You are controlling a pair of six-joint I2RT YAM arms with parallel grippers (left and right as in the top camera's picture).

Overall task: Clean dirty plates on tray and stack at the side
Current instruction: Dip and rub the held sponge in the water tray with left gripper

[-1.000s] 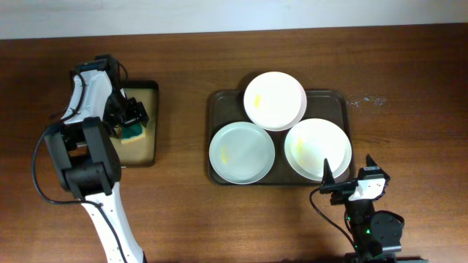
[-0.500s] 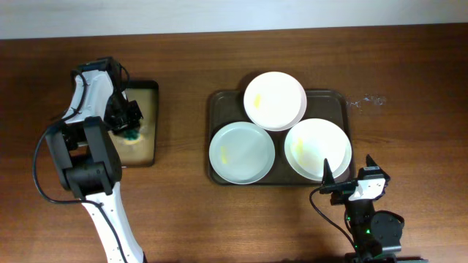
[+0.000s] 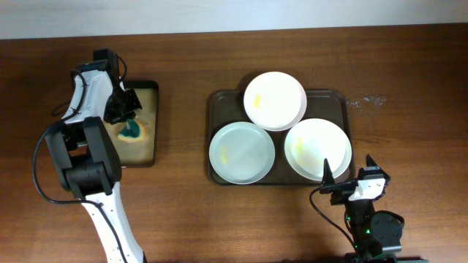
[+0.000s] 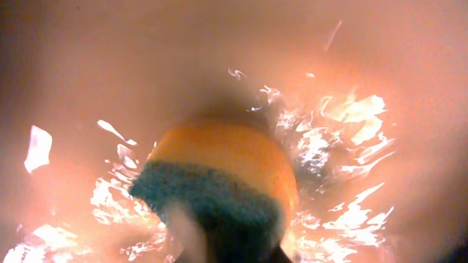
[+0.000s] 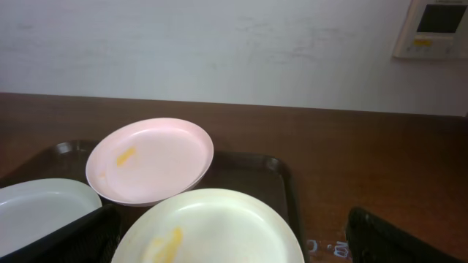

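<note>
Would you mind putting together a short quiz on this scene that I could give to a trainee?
1. How many plates sit on the brown tray?
2. True or false: the right gripper is shut on a plate.
3. Where is the sponge? A) on the brown tray; B) in the small black tray with the tan liner; C) on the bare table.

Key: 1. Three. 2. False: its fingers stand wide apart and hold nothing. 3. B.
</note>
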